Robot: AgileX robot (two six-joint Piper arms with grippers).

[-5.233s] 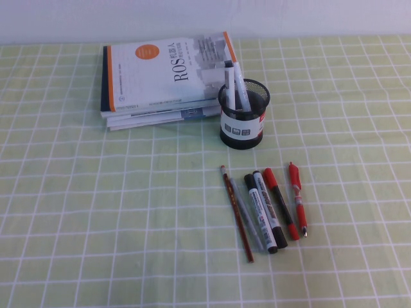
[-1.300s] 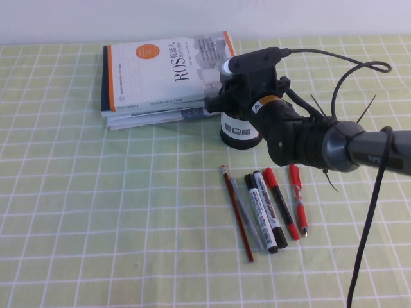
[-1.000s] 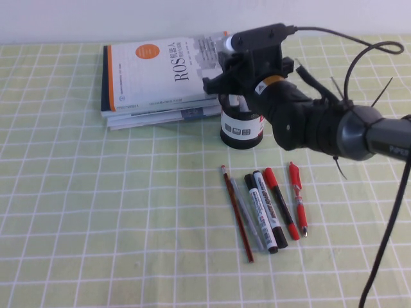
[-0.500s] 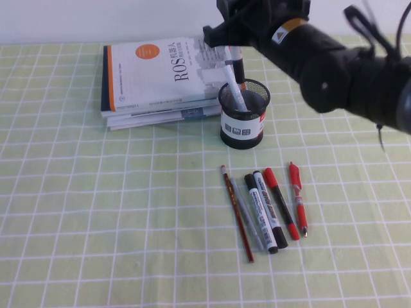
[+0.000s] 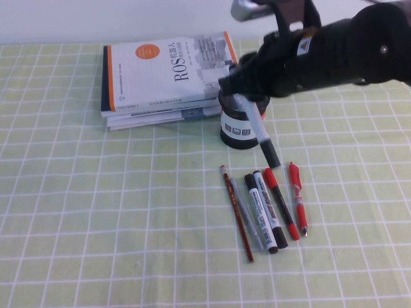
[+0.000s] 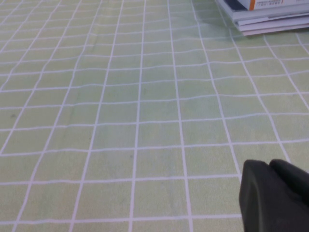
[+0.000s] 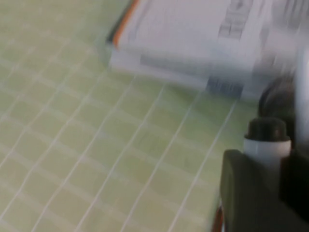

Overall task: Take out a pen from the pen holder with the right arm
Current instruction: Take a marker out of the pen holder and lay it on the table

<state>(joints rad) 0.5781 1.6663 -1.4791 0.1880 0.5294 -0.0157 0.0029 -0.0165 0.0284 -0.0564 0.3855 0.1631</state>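
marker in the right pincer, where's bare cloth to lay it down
Widest free patch: cloth between the books and the near edge, left of the pen row. Also free: right of the red pen. Crowded: between pen holder and pen row, under the right pincer shut on the marker. Left pincer sits over bare cloth.

Right end effector (image 5: 239, 90) and its arm mask the rim and mouth of the pen holder (image 5: 236, 133); the pen (image 5: 259, 131) it grips is a blur in the right wrist view. Left end effector (image 6: 275, 198) shows only a dark corner, cut off at its wrist view's edge.
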